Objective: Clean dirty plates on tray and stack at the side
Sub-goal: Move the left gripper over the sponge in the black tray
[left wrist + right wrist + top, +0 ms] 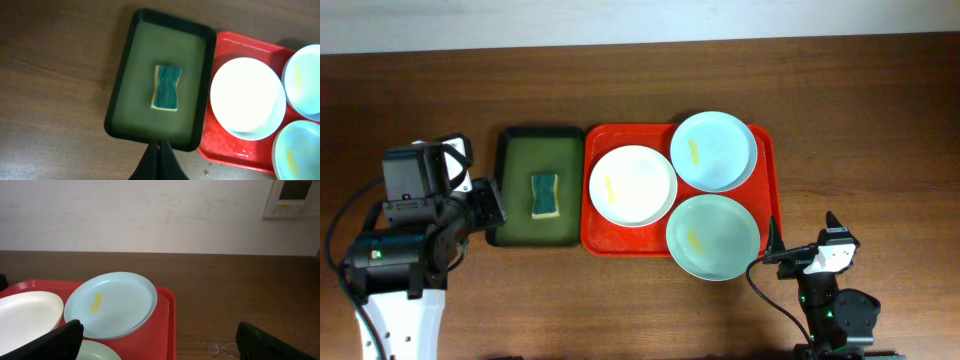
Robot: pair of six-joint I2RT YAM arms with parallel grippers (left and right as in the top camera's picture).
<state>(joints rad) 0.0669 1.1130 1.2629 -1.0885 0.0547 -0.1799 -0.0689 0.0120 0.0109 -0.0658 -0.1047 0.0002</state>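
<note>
The red-orange tray holds three plates, each with a yellow smear: white at left, pale blue at the back, pale green at the front. My left gripper is shut and empty, hovering at the left edge of the dark green tray. In the left wrist view its tips sit at that tray's near rim, with the white plate to the right. My right gripper is open and empty, right of the tray's front corner. The right wrist view shows the blue plate ahead.
A dark green tray left of the red tray holds a green-and-yellow sponge, also seen in the left wrist view. Small drops lie on the wood near the red tray. A wall with a control panel stands behind the table.
</note>
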